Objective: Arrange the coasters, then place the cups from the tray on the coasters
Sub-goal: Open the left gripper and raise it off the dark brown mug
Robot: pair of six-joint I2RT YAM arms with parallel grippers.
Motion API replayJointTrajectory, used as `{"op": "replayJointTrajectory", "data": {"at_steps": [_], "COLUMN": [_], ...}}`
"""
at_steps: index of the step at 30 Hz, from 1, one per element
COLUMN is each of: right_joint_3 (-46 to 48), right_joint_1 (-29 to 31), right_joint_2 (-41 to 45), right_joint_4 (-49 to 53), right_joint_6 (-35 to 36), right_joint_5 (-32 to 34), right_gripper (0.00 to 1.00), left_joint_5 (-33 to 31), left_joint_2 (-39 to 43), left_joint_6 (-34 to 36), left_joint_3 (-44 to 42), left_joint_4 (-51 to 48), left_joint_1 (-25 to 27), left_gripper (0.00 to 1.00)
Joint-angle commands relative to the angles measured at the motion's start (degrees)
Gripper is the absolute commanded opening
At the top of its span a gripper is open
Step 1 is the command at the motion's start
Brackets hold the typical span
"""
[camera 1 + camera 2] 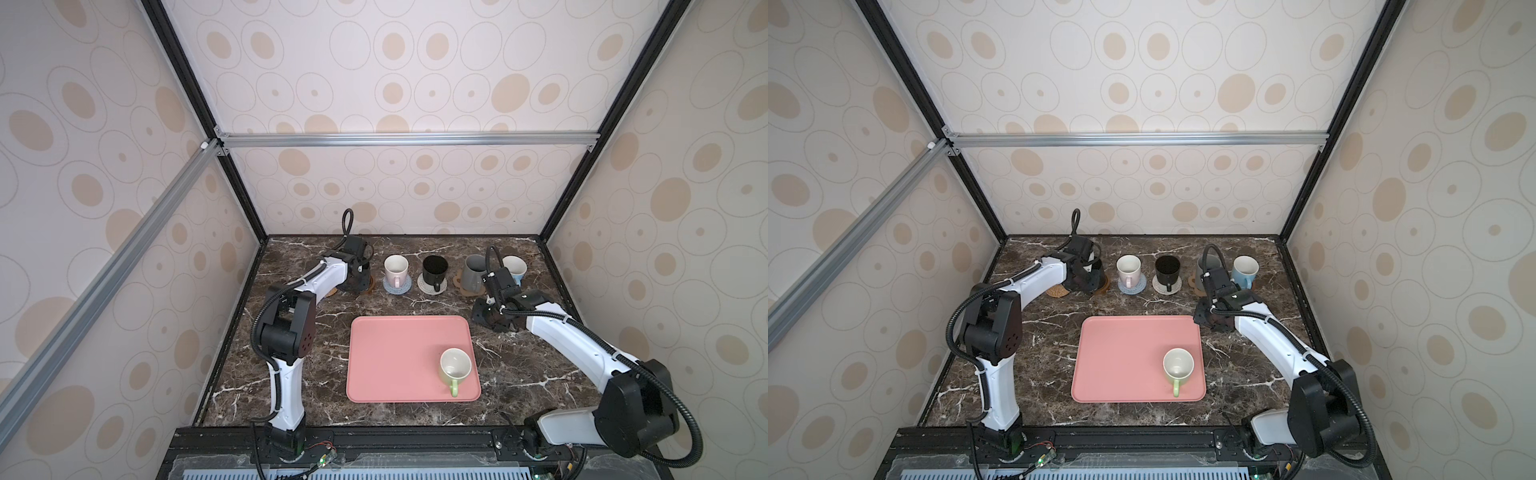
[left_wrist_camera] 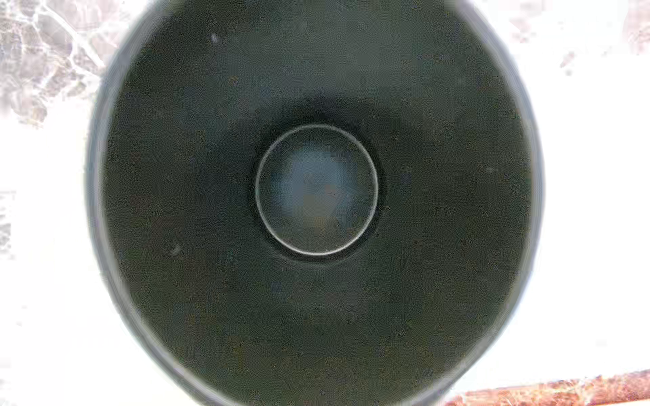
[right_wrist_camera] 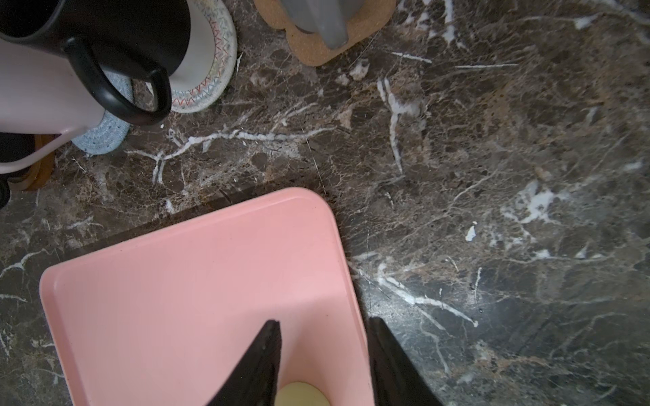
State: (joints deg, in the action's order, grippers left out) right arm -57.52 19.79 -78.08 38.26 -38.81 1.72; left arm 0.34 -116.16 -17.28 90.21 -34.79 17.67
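One light green mug [image 1: 1177, 366] on pink tray [image 1: 1121, 365].

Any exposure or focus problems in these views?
Left wrist view: badly overexposed around the black mug, its rim blurred, only its inside bottom sharp. Right wrist view: well exposed, marble tabletop crisp. Both top views: soft even light, no glare.

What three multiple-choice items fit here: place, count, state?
1. Where on the flat pink rectangular tray stands the light green handled mug? A. centre B. far left corner C. near right corner
2. Mugs on that tray? A. none B. one C. three
3. The right claw is: A. open, empty B. shut tight C. out of view
Key: 1 C, by the tray's near right rim in both top views; 2 B, only the green mug stands there; 3 A, right wrist view shows fingers apart, nothing between.
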Motion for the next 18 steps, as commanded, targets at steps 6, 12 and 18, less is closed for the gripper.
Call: {"op": "replayJointTrajectory", "data": {"at_steps": [6, 12, 18], "right_joint_3": [0.67, 0.73, 0.24], "right_joint_1": [-0.36, -0.29, -0.36], "right_joint_2": [0.84, 1.0, 0.84], "right_joint_4": [0.73, 0.69, 0.86], "right_joint_6": [-0.88, -0.75, -0.26], "right_joint_5": [0.75, 0.92, 1.53], "right_gripper": [0.44, 0.44, 0.44], "left_joint_5": [0.18, 0.31, -0.03], "left_joint_2": [4.05, 7.72, 12.92], "left_joint_6": [-1.56, -2.07, -2.76], "left_joint_3": [-1.77, -4.23, -5.89], "left_joint_4": [0.07, 0.0, -2.0], "left_joint_1": [0.46, 0.61, 1.29], "left_gripper": [0.38, 0.51, 0.55]}}
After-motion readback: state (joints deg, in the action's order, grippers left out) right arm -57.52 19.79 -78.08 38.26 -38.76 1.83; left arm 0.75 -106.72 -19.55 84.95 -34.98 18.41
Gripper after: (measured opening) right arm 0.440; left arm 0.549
